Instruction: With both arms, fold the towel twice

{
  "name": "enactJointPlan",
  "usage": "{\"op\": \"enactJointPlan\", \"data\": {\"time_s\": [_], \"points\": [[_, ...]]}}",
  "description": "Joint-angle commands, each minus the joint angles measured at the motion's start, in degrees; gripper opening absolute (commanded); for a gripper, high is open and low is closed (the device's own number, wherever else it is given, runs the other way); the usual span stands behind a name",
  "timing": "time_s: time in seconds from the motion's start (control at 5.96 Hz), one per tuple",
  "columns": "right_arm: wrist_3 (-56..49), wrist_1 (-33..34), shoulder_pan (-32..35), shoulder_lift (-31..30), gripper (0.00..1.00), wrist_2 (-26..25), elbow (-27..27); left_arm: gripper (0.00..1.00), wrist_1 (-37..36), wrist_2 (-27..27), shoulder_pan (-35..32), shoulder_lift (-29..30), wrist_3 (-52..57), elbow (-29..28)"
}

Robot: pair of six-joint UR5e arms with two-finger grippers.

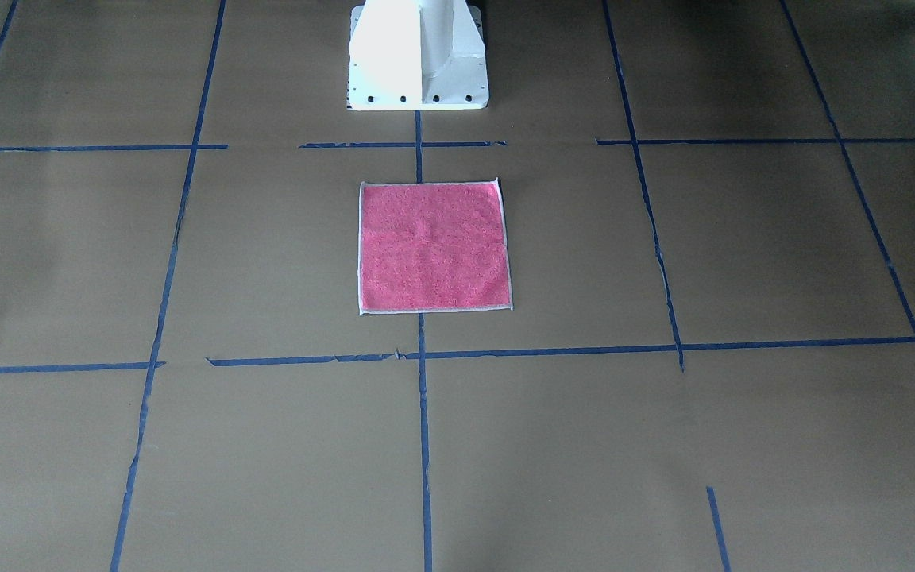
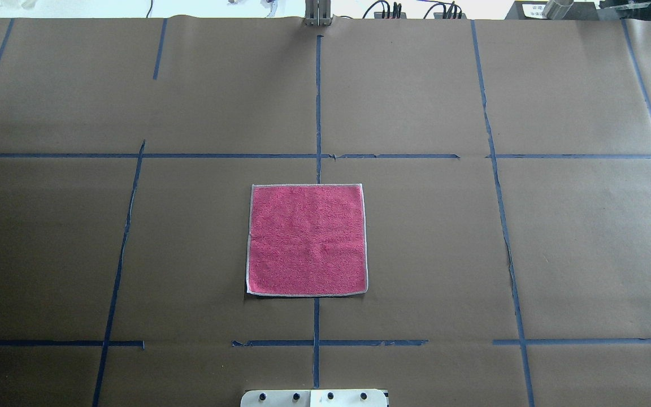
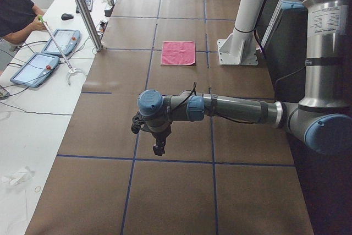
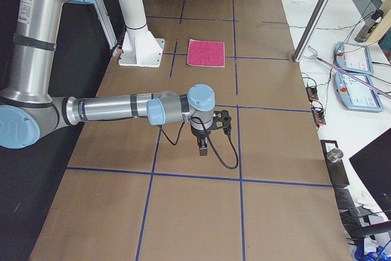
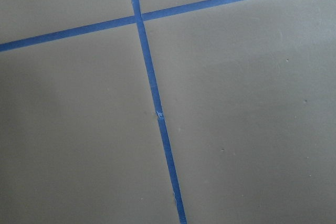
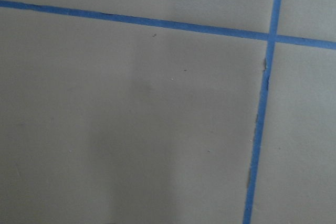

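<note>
The towel lies flat and unfolded, pink face up, with its pale stitched edge all round, in the middle of the table. It also shows in the front-facing view, the left view and the right view. My left arm's gripper hangs above the table at its left end, far from the towel. My right arm's gripper hangs above the table at its right end, also far from the towel. I cannot tell whether either gripper is open or shut. Both wrist views show only table paper and tape.
Brown paper with blue tape lines covers the table. The white pedestal base stands on the near side of the towel. Tablets and an operator are at a side bench beyond the table's far edge.
</note>
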State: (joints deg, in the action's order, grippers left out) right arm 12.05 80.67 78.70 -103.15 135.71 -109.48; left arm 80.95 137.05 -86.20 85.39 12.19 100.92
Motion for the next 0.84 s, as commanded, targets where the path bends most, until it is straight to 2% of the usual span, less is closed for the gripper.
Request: {"op": "enactJointPlan", "data": {"time_s": [0.0,0.34,0.67], "points": [[16.52,-9.44,-7.46,0.22,1.00,-0.27,-0.38,1.00,1.91,0.06,0.07,0.13,-0.15,0.06],[28.15,-10.97,-12.92,2.76,1.00,-0.36,-2.83,1.00,2.01,0.15,0.07,0.13,-0.06,0.15],[44.04,-10.97,-19.52,8.37,0.99,-0.88,-4.77,1.00,3.50,0.15,0.16,0.21,-1.71,-0.02]]}}
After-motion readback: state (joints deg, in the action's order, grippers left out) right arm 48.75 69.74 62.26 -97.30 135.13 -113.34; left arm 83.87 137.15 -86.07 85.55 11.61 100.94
